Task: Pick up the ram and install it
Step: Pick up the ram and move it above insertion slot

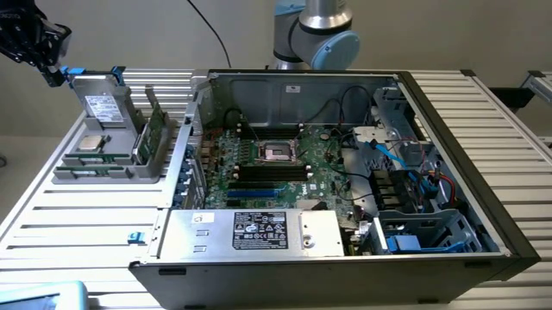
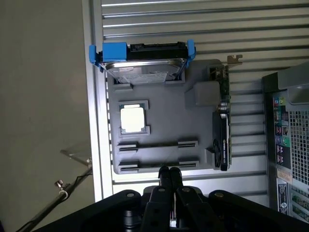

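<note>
Slatted metal table holds a grey tray on the exterior view's left and an open computer case in the middle; looking down, the wrist view shows the gripper with its fingers pressed together, holding nothing; the exterior view shows it high at the far left, with free air around it; the ram stands on edge in a long slot at the tray's near end, next to a square chip; a grey drive and a tall card stand close by.
</note>
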